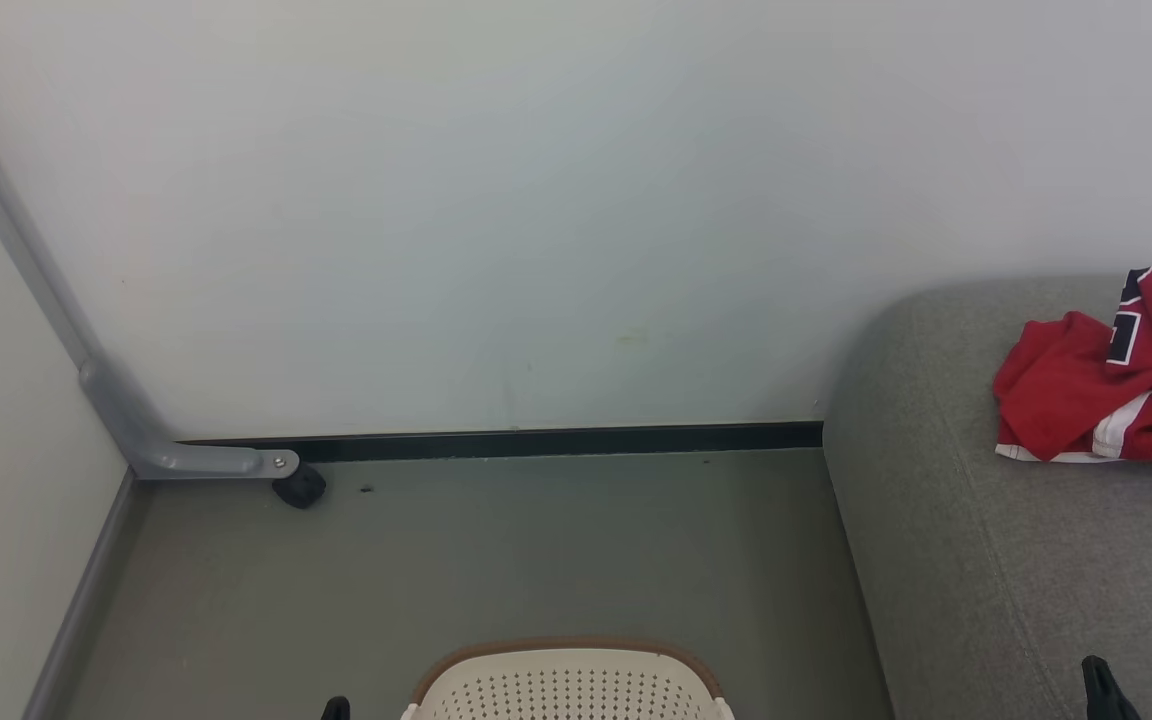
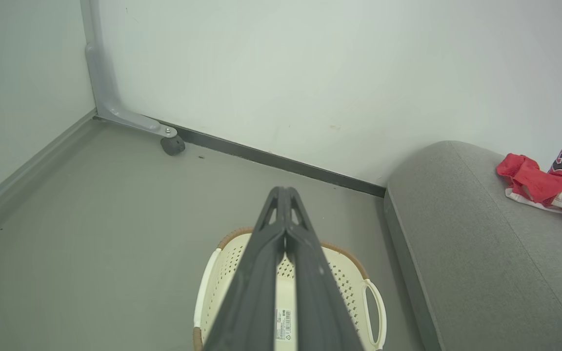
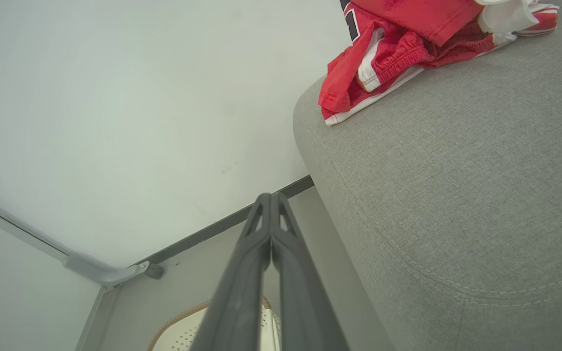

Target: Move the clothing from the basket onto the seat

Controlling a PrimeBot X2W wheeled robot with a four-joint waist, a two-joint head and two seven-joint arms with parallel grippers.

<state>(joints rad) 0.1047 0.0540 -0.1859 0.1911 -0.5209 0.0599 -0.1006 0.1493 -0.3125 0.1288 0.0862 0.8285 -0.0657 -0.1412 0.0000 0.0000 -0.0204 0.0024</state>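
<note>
At the bottom edge of my head view, the left gripper [image 2: 286, 191] sits just left of the basket [image 1: 566, 685], fingers clenched tip to tip, gripping nothing. The right gripper [image 3: 268, 197] is the same, pinched closed and empty, and in head view its tip shows over the front of the seat [image 1: 986, 560]. The basket stands on the grey floor [image 1: 536, 560] near the seat's left end, with a gap between them. In the left wrist view I see its bare bottom with a barcode label [image 2: 283, 324]. Further out, the clothing [image 1: 1106, 390] lies bunched on top of the seat, toward the back, well apart from both grippers. It is red with white trim and some black white-edged lettering showing. In the far left corner, a grey metal frame leg [image 1: 186, 458] with a black castor [image 1: 298, 487] meets the dark skirting [image 1: 556, 440] under the pale wall [image 1: 536, 200].
</note>
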